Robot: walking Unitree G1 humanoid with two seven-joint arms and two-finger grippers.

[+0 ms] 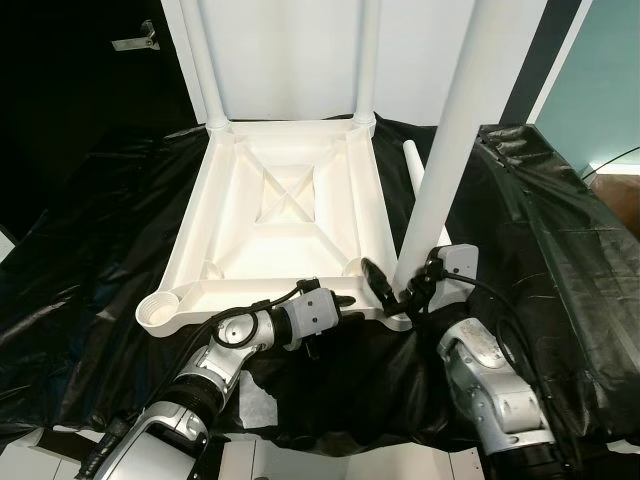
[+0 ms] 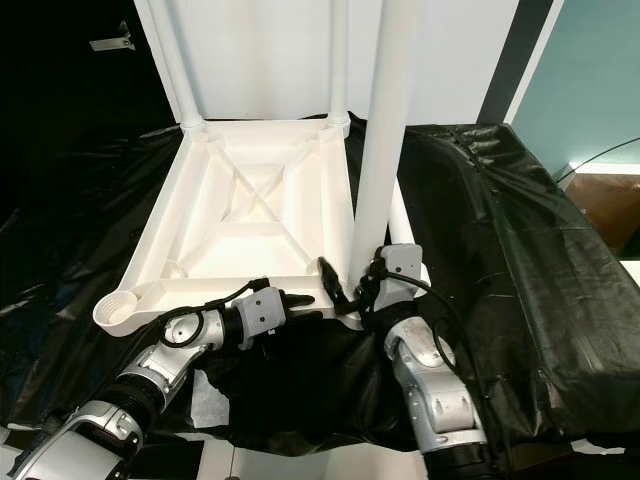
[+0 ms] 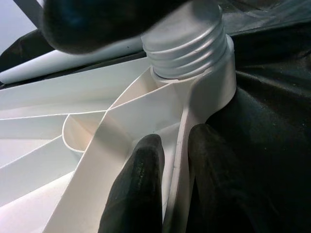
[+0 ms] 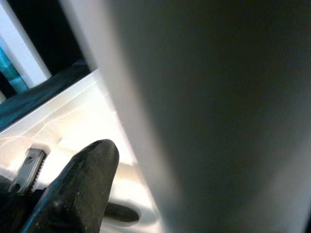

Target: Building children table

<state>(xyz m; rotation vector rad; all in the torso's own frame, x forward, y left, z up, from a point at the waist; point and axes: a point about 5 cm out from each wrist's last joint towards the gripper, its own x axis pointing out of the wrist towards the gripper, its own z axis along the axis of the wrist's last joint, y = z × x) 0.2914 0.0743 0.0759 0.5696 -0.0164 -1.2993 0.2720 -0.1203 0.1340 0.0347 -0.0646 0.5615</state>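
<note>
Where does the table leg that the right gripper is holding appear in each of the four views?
Left eye view: table leg rises right of centre from the tabletop's near right corner.
Right eye view: the leg stands at centre, above the right gripper.
Left wrist view: its threaded base sits in the corner socket, upper middle.
Right wrist view: the leg is the large pale blurred shaft on the right.
Shared landmark: the upturned white tabletop.

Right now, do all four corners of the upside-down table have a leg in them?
No. The near left corner socket of the table top stands open with no leg in it.
</note>
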